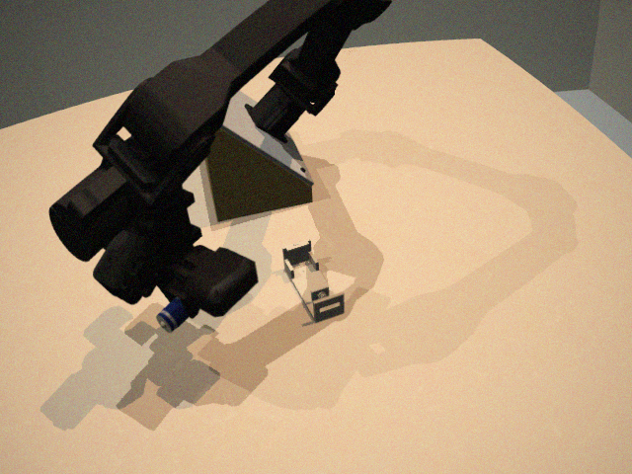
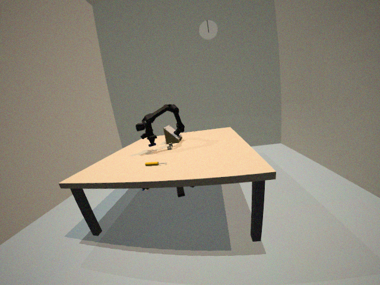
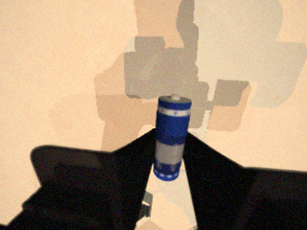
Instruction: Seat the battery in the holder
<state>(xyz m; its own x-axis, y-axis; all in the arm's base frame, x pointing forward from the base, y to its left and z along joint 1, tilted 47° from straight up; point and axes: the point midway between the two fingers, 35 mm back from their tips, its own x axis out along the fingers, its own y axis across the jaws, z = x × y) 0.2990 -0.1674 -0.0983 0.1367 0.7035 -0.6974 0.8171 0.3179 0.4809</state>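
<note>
The blue battery (image 1: pixel 172 313) (image 3: pixel 171 129) with a pale band is held between the fingertips of my gripper (image 3: pixel 169 134), which is shut on it. It hangs above the table, left of the holder in the top view. Its terminal end points away from the gripper's body, to the top of the wrist view; its other end is at the bottom. The holder (image 1: pixel 297 254) (image 2: pixel 169 148) stands empty on the table, with upright dark plates at both ends and a slot in the nearer one. Only a bit of the holder (image 3: pixel 146 209) shows in the wrist view. The fingertips are mostly hidden in the top view.
The wedge-shaped arm base (image 1: pixel 260 184) (image 2: pixel 170 137) stands behind the holder. A yellow screwdriver (image 2: pixel 151 163) lies nearer the table's front edge (image 2: pixel 165 184) in the exterior view. Arm shadows cross the table (image 1: pixel 459 418) around the holder.
</note>
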